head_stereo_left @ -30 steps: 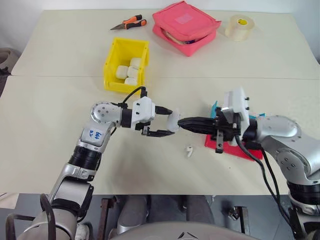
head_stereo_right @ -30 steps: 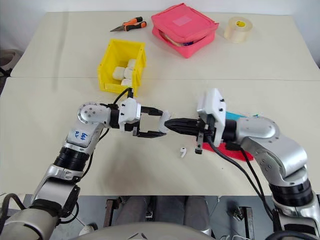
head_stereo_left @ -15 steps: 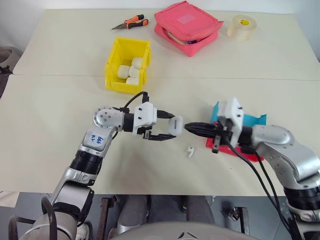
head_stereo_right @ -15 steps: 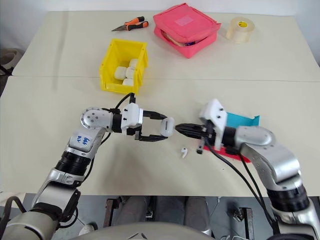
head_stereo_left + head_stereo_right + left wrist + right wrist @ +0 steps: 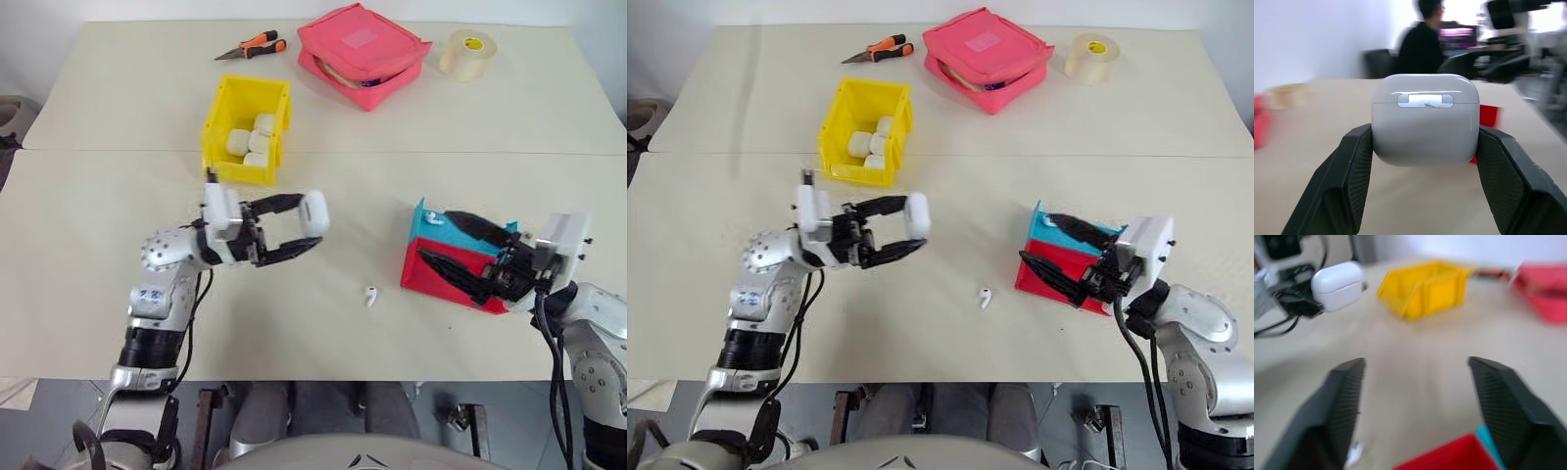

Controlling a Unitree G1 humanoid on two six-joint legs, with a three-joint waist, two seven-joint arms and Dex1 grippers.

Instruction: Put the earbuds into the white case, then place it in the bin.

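Note:
The white case (image 5: 314, 211), its lid down, hangs above the table centre-left, with my left gripper (image 5: 307, 224) shut on it; in the left wrist view the case (image 5: 1425, 117) sits squeezed between both fingers (image 5: 1354, 171). One earbud (image 5: 370, 294) lies alone on the table between the arms. The yellow bin (image 5: 220, 116) stands just beyond the left gripper and holds several white cases. My right gripper (image 5: 438, 236) is open and empty at the right, hovering over the red tray (image 5: 443, 281). Its wrist view shows the case (image 5: 1337, 284) and the bin (image 5: 1430, 286) ahead.
A blue tray (image 5: 434, 221) leans behind the red one. At the table's far side lie a pink pouch (image 5: 364, 54), a tape roll (image 5: 467, 54) and orange-handled pliers (image 5: 251, 44). A person (image 5: 1420, 44) sits in the background of the left wrist view.
The two grippers have drawn apart. The left one carried the case leftward toward the bin. The right one left the case, pulled back right over the trays and opened.

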